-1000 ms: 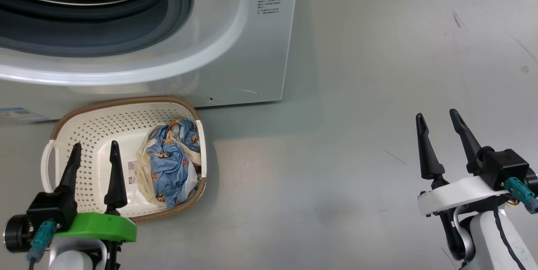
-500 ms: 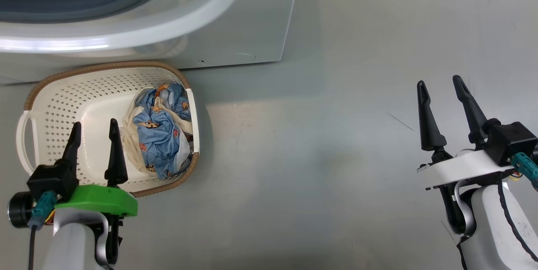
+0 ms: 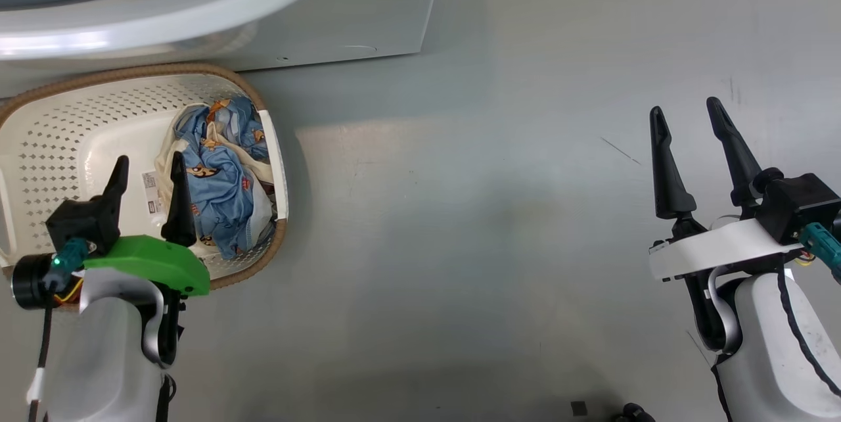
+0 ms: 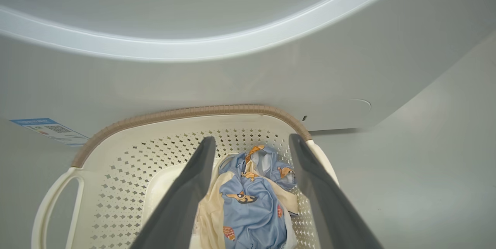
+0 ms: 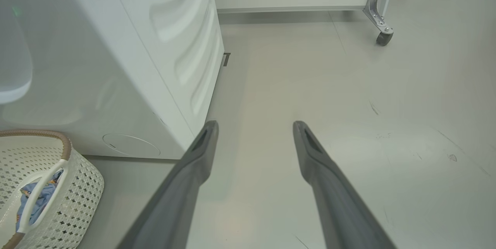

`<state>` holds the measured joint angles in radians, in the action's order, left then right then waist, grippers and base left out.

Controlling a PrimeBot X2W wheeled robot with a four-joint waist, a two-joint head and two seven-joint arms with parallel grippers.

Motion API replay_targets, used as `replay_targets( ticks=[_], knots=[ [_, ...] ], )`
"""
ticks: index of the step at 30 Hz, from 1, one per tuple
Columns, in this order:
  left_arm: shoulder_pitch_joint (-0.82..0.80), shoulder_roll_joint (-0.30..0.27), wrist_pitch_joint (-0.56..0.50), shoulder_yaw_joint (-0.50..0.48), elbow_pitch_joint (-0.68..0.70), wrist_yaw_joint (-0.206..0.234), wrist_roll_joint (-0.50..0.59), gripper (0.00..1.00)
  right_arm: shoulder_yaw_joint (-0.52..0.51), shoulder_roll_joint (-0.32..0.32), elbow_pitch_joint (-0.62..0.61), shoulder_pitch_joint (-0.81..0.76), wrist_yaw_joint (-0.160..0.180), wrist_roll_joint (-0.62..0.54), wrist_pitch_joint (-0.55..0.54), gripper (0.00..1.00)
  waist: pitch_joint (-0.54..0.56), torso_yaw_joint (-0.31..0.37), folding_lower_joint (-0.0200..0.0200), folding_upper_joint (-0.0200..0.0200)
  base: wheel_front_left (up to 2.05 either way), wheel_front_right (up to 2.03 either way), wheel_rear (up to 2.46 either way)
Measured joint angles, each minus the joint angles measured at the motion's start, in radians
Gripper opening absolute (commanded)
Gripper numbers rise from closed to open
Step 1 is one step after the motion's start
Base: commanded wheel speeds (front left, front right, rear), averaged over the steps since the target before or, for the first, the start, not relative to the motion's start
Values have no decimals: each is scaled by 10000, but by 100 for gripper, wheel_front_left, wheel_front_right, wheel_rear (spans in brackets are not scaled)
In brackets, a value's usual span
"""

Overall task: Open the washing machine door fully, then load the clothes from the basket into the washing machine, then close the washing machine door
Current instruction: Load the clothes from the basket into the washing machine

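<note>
My left claw (image 3: 149, 162) is wide open, with its two long dark fingers well apart, and it holds nothing. It hovers over the small cream-white perforated plastic basket with the brown woven-look rim (image 3: 131, 71). In the left wrist view the crumpled light blue clothes with small orange cartoon figures and cream cloth parts (image 4: 248, 206) lie between the two fingers, which do not grip them. The clothes lie in the right half of the basket, against its right wall. The pale left forearm with its green wrist plate (image 3: 148, 264) comes up from the lower left corner of the head view. The basket stands on the grey floor (image 3: 460, 211), just in front of the large white washing machine (image 3: 368, 8).

My right claw (image 3: 684, 106) is open by about the same amount and is also empty. It hangs over bare floor, well apart from the basket, and its pale forearm comes up from the lower right corner.
</note>
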<state>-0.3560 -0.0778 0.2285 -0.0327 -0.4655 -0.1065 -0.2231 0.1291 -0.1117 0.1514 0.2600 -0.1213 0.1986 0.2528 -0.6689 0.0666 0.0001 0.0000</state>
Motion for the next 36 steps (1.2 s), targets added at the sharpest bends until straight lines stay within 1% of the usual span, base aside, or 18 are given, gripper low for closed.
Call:
replay_targets(
  ticks=[10, 14, 21, 29, 36],
  knots=[
    [-918, -174, -625, -2, -1298, -77, -138, 100, 23, 79, -125, 190, 0, -25, 0, 100, -686, 214, 0, 0, 0, 0, 0],
    [-1360, -209, -957, -86, -1802, -84, -378, 100, -13, 61, -146, 190, 0, -31, 0, 100, -1033, 261, -1, 0, 0, 0, 0],
    [-2215, -410, -1407, -286, -2462, -86, -621, 100, -65, 59, -353, 270, 2, -75, 0, 100, -1686, 274, -1, 0, 0, 0, 0],
    [-2864, -639, -1751, -295, -3078, -134, -755, 100, -59, 69, -454, 447, 2, -105, 0, 100, -2331, 262, -1, 0, 0, 0, 0],
    [-3374, -614, -2036, -443, -3684, -161, -1179, 100, -44, 100, -472, 494, 2, -134, 0, 100, -2761, 281, -1, 0, 0, 0, 0]
  ],
)
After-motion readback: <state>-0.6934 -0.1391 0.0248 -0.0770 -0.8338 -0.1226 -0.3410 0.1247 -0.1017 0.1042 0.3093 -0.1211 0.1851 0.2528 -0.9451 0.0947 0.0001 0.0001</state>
